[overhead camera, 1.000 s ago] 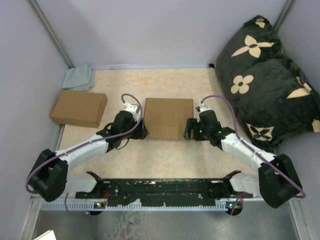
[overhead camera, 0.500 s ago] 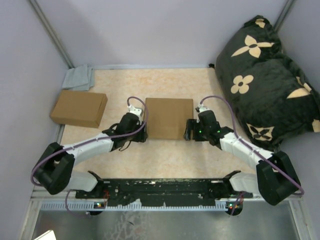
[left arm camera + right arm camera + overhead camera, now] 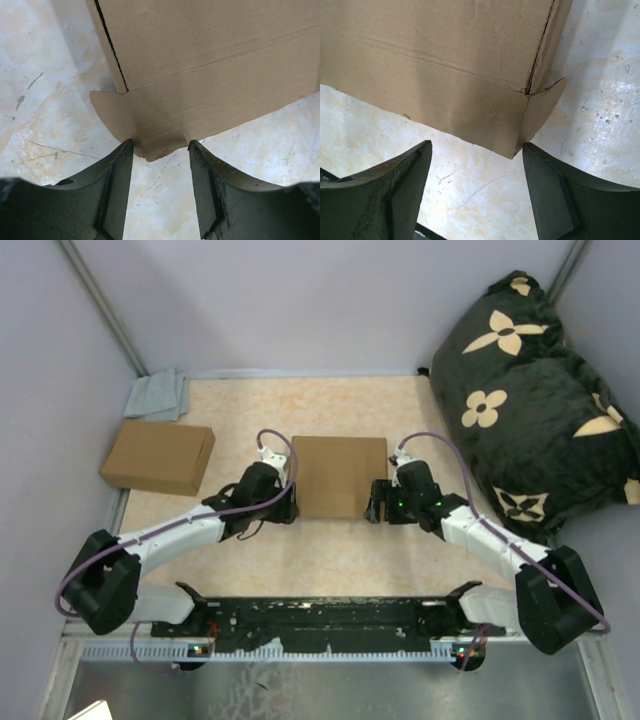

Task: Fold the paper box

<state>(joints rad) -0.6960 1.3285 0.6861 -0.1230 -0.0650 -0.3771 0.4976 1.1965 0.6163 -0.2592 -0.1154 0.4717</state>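
So the paper box [image 3: 338, 477] is lying flat roughly in the middle of the worktop [image 3: 330, 565]. From above it looks like a shallow brown rectangle, not fully folded shut as far as I can see. Both arms are down low at its near corners, one on each side.

The left gripper [image 3: 287, 502] is at the near left corner. In its wrist view the fingers [image 3: 115, 195] stand well apart with a little rounded lobe of cardboard [image 3: 162, 142] sitting right between the tips. The tips look like they line up with the edges of that lobe, but I honestly can't tell if they're pressing on it or just next to it. Just beside the lobe a left tab [image 3: 107, 110] pokes out from the side wall, low against the worktop. A dark seam [image 3: 109, 45] runs up the wall above it.

The right gripper [image 3: 375, 502] is at the near right corner, and it's spread wide. In its own wrist view the corner of the box sits in the gap between the two fingers [image 3: 395, 195], right up against the right-hand one. A rounded right tab [image 3: 545, 107] sticks out of that corner too.

Other stuff around: a second cardboard box [image 3: 157, 456] lies by the left edge, well apart from the first one. A grey cloth [image 3: 158, 395] is bunched in the far left corner. A big black cushion [image 3: 530, 390] with cream flowers is slumped over the far right corner.
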